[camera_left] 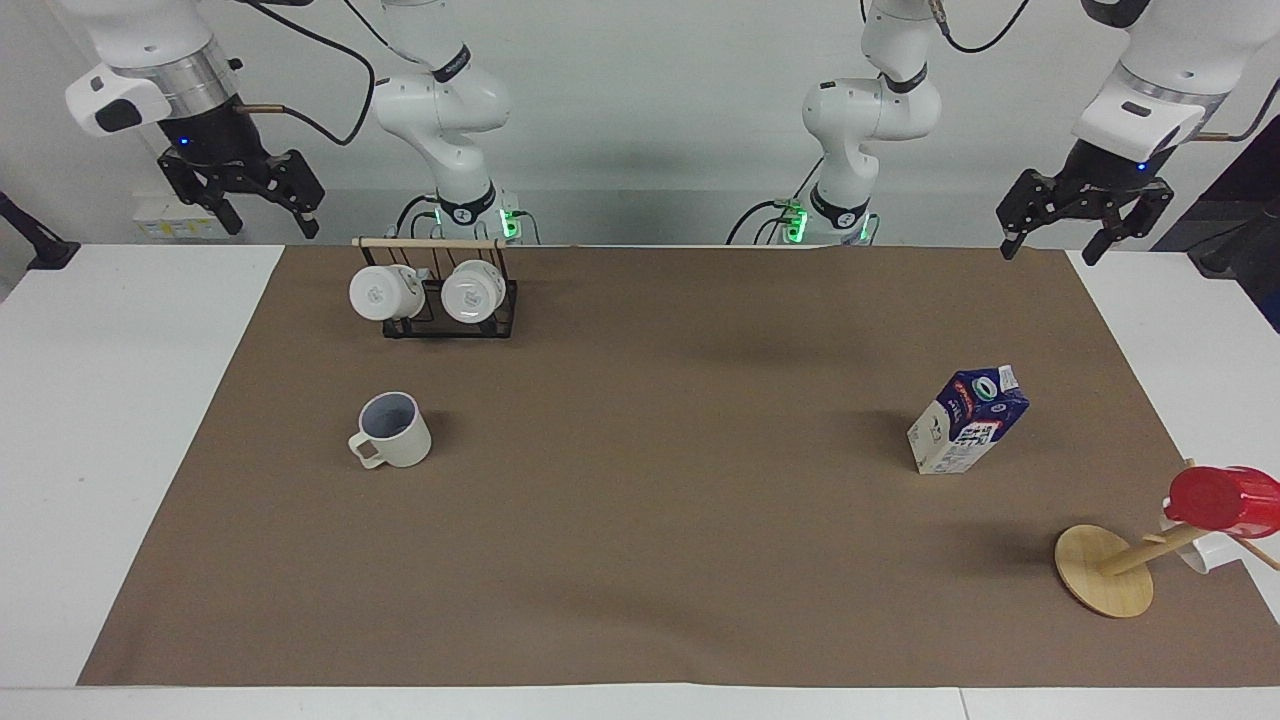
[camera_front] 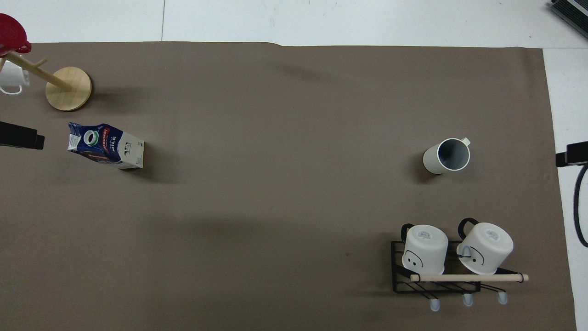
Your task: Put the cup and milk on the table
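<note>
Now your milk carton point(camera_left: 967, 420) stands upright on the brown paper sheet point(camera_left: 640, 560), gable up; the cream mug point(camera_left: 392, 430) sits mouth up, handle away from the robots; left gripper point(camera_left: 1085, 215) and right gripper point(camera_left: 245, 190) hang spread open, holding nothing.

Desk point(camera_left: 120, 420): smooth white top, matt brown paper sheet point(camera_left: 640, 560) over it. Cup point(camera_left: 392, 431): matt cream ceramic, grey-lavender inside. Milk point(camera_left: 968, 420): printed carton, slight sheen. Rack point(camera_left: 440, 300): black wire, pale wooden rod. Stand point(camera_left: 1105, 570): light wood. Red cup point(camera_left: 1225, 500): glossy plastic.
</note>
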Controlling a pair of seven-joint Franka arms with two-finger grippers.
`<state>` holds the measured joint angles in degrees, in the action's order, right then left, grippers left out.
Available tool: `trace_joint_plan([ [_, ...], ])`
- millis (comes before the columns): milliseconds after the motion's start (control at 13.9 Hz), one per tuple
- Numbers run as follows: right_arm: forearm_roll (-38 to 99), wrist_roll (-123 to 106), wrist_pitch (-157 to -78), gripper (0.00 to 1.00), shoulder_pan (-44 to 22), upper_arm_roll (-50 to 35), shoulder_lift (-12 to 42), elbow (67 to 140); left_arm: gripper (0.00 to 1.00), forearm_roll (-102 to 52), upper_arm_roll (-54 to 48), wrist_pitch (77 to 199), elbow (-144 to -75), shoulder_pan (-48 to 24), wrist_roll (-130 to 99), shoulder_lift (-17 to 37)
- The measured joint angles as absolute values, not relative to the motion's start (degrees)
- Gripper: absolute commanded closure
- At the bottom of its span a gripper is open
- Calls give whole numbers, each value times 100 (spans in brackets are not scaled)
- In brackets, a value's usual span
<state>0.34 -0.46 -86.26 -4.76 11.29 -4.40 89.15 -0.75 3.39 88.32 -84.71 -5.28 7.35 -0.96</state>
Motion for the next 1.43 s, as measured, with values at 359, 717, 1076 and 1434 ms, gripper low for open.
trace_joint_plan([
  [359,37,-45,-8592,0,-18,537,-440,8915,0,-75,339,8820,-8471,-528,735,-96],
  [717,36,-45,-8585,0,-192,759,-440,8924,0,-75,339,8806,-8471,-528,735,-96],
  [1076,-122,-45,-8581,0,-275,770,-455,8965,0,-75,339,8803,-8471,-525,735,-96],
  [1434,-245,34,-8581,0,-415,757,-455,8965,0,-75,318,8802,-8471,-525,735,-96],
])
